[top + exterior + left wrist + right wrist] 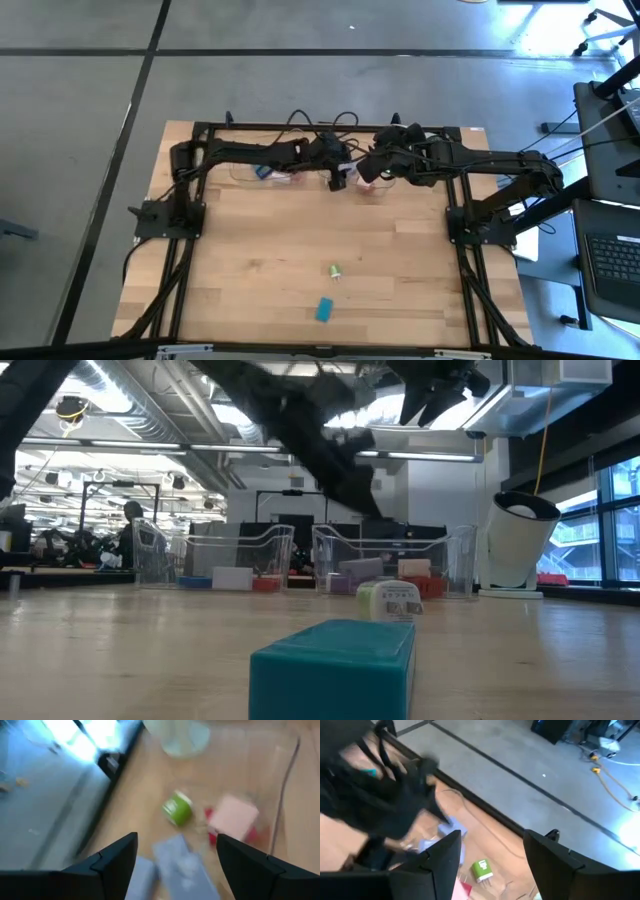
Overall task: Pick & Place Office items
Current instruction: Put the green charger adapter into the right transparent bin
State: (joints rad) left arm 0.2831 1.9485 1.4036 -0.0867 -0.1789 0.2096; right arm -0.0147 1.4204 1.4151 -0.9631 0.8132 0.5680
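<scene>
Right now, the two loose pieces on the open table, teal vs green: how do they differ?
The teal block is a plain solid-coloured box; the green piece is pale green and white with a printed label, clearest in the low view.
The teal block looks larger than the green piece.
The teal block lies nearer the table's front edge; the green piece sits further in, toward the clear trays.
Both rest on bare wood, untouched, apart from both grippers.
</scene>
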